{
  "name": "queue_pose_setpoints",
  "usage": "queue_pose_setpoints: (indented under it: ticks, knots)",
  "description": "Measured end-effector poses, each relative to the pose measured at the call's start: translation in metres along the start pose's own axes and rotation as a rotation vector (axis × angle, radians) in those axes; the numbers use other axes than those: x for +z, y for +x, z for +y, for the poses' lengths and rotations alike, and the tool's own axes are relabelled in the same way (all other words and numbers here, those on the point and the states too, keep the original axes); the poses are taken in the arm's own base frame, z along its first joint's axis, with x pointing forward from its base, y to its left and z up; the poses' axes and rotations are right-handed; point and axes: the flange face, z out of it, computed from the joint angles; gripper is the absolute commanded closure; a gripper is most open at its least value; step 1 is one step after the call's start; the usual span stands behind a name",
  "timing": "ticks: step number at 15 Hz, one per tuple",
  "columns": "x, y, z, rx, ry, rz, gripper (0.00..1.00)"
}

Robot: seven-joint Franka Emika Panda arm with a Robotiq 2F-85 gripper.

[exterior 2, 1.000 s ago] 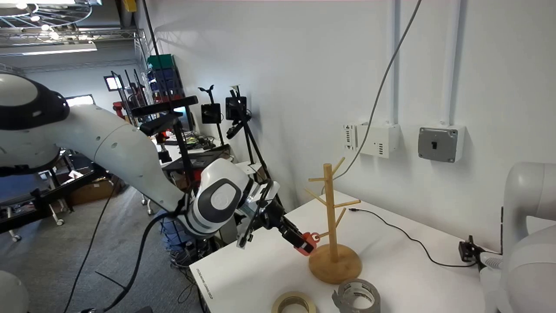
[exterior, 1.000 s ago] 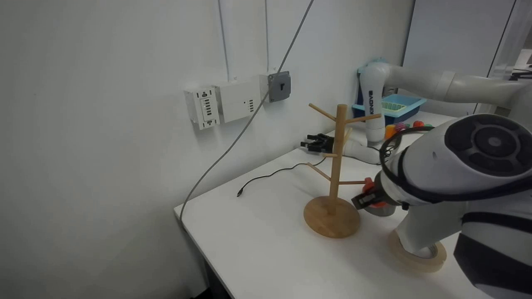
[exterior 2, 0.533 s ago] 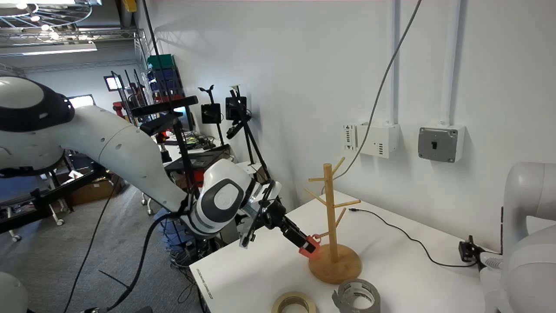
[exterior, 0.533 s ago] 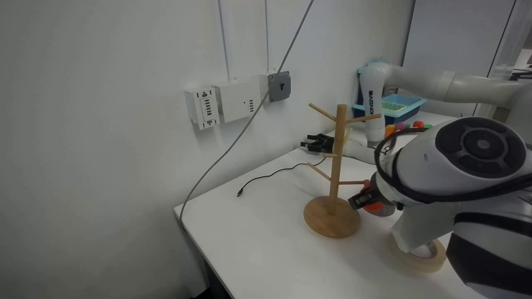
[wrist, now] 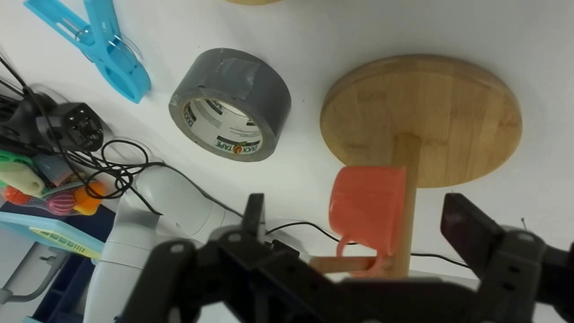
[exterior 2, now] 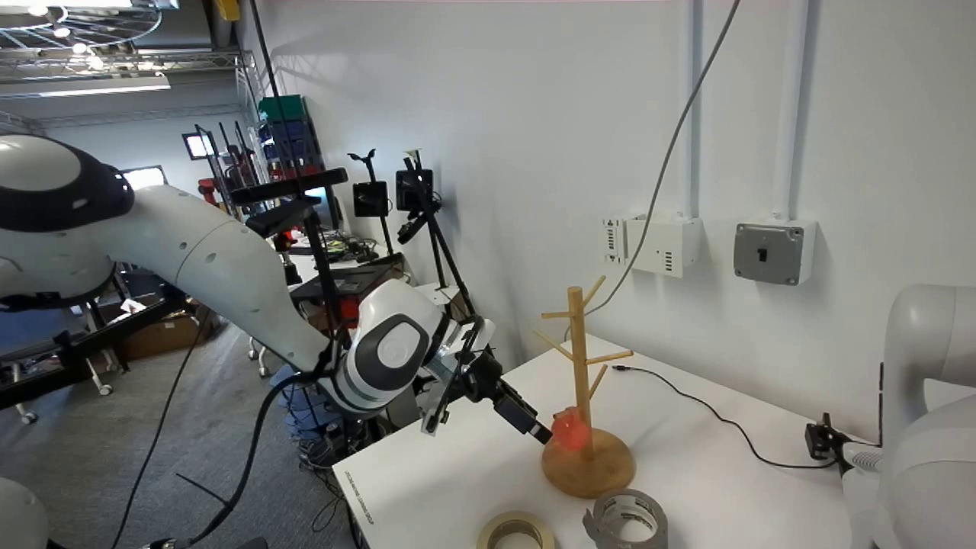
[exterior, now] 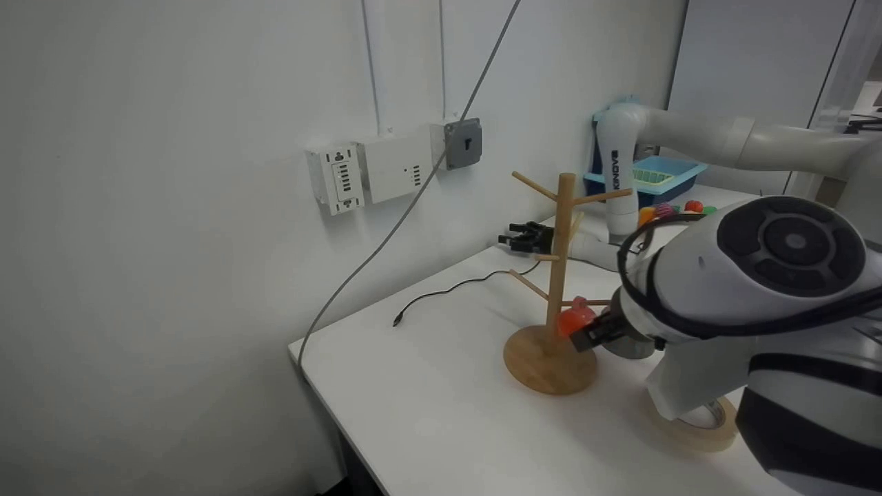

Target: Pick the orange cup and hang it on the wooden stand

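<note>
Apparently hooked orange cup [wrist: 367, 204] onto low peg [wrist: 329, 264] of wooden stand [exterior 2: 581, 377]. With spread gripper [wrist: 355, 206], likely needs only retreat.

Fingers [wrist: 466, 233] now parted, orange cup [wrist: 367, 206] released, hanging

Table [exterior 2: 435, 488]: white, spread below the gripper [wrist: 354, 204].
Grey tape roll [wrist: 244, 83]: lay up and left of the gripper in the wrist view.
Beige tape ring [exterior 2: 515, 521]: sat below the gripper in an exterior view, cut off by the frame.
Blue clothespin [wrist: 117, 67]: lay farther left of the gripper in the wrist view.
Black cable [exterior 2: 720, 417]: trailed over the table, right of the gripper in an exterior view.
Blue tray [exterior: 689, 176]: stood well up and right of the gripper in an exterior view.
</note>
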Motion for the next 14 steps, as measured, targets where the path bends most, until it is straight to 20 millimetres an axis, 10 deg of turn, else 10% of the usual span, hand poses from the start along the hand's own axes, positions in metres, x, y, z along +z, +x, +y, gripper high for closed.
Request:
queue_pose_setpoints:
  ticks: [14]
  knots:
    - [-0.032,0.006,0.018,-0.084,0.123,-0.067,0.00]
